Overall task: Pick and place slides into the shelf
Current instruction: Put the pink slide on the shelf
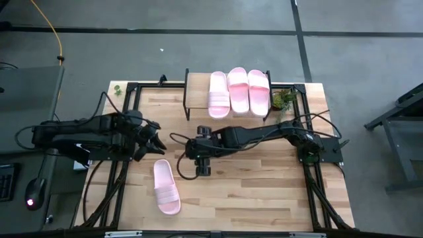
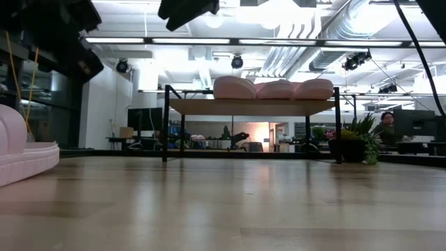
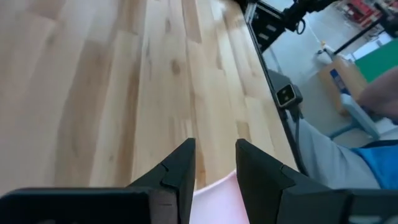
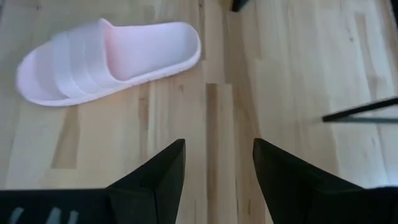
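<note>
Flanking the lone slide (image 1: pixel 166 188), both end effectors (image 1: pixel 156 142) (image 1: pixel 202 162) hang open, empty.

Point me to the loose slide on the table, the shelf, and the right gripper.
loose slide (image 1: pixel 166 187): high view, on its sole just below the strap.
shelf (image 1: pixel 195 98): high view, bare plank left of the slides.
right gripper (image 1: pixel 203 169): high view, between its fingertips.
</note>
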